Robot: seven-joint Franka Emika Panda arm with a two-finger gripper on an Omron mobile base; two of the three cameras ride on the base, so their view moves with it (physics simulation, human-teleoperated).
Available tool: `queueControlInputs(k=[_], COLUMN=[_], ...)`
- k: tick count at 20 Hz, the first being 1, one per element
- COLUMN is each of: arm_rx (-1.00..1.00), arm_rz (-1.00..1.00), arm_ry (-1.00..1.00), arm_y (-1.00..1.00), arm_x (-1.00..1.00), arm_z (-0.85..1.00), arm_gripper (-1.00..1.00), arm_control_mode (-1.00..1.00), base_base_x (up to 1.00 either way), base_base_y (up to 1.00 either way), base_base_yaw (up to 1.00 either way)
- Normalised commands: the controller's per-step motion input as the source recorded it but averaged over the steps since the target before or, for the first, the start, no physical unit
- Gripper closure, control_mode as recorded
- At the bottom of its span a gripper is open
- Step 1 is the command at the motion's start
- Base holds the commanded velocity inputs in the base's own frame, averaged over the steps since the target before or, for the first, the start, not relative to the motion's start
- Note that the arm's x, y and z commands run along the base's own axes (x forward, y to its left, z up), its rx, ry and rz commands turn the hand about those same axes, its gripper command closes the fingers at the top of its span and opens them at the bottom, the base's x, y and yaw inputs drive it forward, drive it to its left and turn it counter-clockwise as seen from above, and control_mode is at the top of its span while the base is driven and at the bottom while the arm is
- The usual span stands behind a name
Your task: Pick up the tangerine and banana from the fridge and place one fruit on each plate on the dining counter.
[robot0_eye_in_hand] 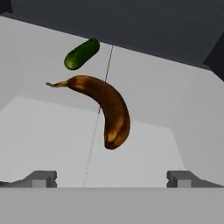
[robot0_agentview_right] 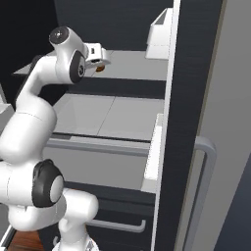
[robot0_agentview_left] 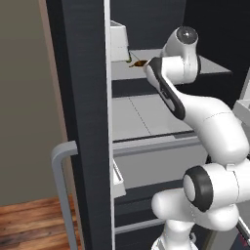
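The banana (robot0_eye_in_hand: pixel 106 109) at frame centre is dark brown-orange with darker tips; the cucumber (robot0_eye_in_hand: pixel 82 54) upper left is glossy green; the fridge (robot0_agentview_left: pixel 85 122) is black with light grey shelves.

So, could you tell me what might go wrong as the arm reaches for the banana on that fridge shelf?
1. The banana is curved and lies slanted between the wide-open gripper fingertips, so a closing grasp may catch it off-centre and let it swivel or slip.
2. A green cucumber-like item lies just past the banana's stem; pushing further in could nudge it.
3. The arm reaches deep into the fridge, so lifting too high risks striking the dark underside above.
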Motion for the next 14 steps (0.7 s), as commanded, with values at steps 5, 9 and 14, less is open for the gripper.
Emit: queueControlInputs(k=[5,9,14], arm_rx=[0.01,0.03,0.02], arm_rz=[0.0,0.0,0.0], arm_ry=[0.0,0.0,0.0], arm_y=[0.0,0.0,0.0], arm_x=[0.46,0.48,0.42], arm_z=[-0.16,-0.05,-0.05], arm_gripper=[-1.0,-1.0,-1.0], arm_control_mode=[-1.0,-1.0,-1.0], base_base_x=[0.0,0.0,0.0], base_base_y=[0.0,0.0,0.0], base_base_yaw=[0.0,0.0,0.0])
